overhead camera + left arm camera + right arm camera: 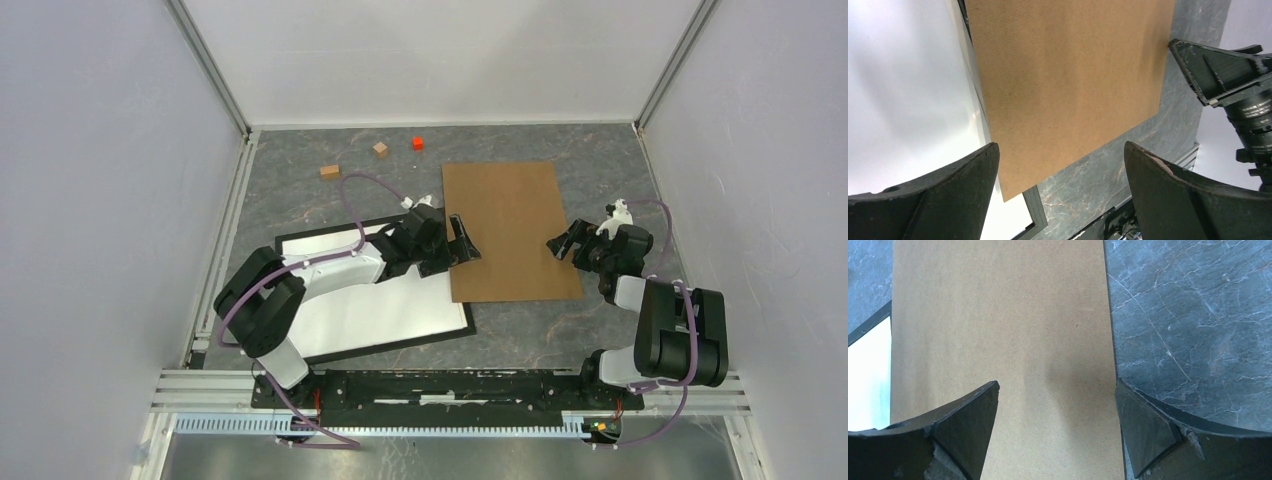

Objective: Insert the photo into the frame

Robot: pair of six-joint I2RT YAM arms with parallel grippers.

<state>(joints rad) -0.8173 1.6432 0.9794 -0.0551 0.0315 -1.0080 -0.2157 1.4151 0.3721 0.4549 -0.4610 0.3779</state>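
Observation:
The photo (510, 230) lies flat in the middle of the table, plain brown side up; no print shows. The black frame (400, 345) with a white inside lies to its left, and the photo's near left corner (1013, 185) overlaps the frame's right edge (1035, 212). My left gripper (455, 245) hovers open over the photo's left edge with nothing between its fingers (1060, 150). Open too, my right gripper (565, 245) is low over the photo's right edge (1057, 390), one finger (1143, 430) beside that edge. The left wrist view also shows the right gripper (1220, 70).
Two small wooden blocks (330, 171) (381, 149) and a red cube (417, 142) sit near the back wall. An aluminium rail (225, 230) runs along the table's left side. The arms' base bar (450, 385) spans the near edge.

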